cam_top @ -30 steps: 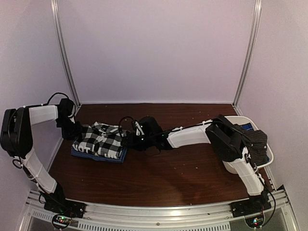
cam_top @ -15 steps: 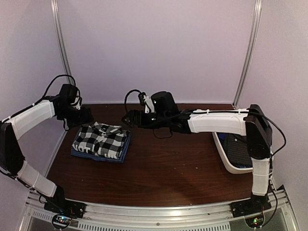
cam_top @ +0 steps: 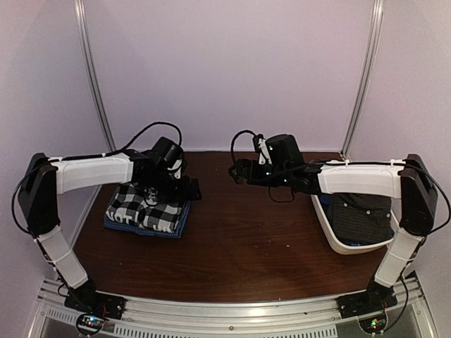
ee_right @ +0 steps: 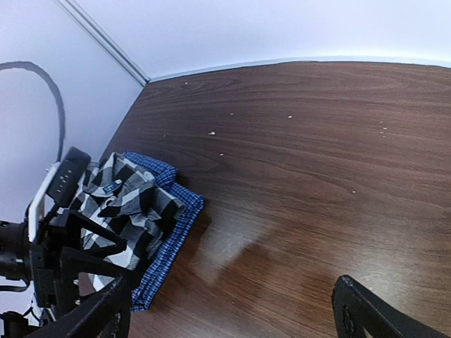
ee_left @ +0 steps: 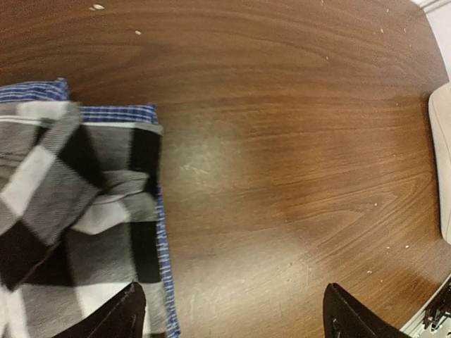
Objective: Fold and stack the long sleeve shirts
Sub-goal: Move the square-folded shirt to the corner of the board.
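Checked shirt (cam_top: 144, 208) atop blue shirt (cam_top: 141, 229) — brown table (cam_top: 246, 239), possibly wood; pale walls (cam_top: 225, 70).

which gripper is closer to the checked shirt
Left. The left gripper hangs open over the right edge of the checked shirt; the right gripper is open above bare table, farther to its right.

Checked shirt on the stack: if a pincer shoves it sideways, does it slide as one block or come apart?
Probably floppy: the checked shirt shows soft rumpled folds, so a shove would likely bunch it. It lies on the blue shirt, cloth on cloth, so both may drag together. Lifting one edge would probably unfold it.
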Controlling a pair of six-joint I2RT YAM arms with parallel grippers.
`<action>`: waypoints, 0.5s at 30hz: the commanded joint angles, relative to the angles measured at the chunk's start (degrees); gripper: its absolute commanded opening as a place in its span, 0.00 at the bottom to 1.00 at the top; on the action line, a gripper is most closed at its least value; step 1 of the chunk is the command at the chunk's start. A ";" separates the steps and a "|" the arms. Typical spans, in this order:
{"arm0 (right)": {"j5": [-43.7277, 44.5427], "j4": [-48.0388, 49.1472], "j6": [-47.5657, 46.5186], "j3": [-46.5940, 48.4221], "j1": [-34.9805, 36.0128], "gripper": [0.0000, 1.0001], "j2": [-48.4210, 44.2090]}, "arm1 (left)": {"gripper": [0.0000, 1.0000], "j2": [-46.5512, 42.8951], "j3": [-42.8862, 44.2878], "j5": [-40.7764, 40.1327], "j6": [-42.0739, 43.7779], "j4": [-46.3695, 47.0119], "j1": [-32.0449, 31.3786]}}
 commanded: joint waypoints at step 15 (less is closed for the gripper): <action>6.00 -2.09 -0.89 -10.64 -2.98 1.00 -13.34 | 0.89 23.52 13.82 -0.04 -3.31 6.30 -1.61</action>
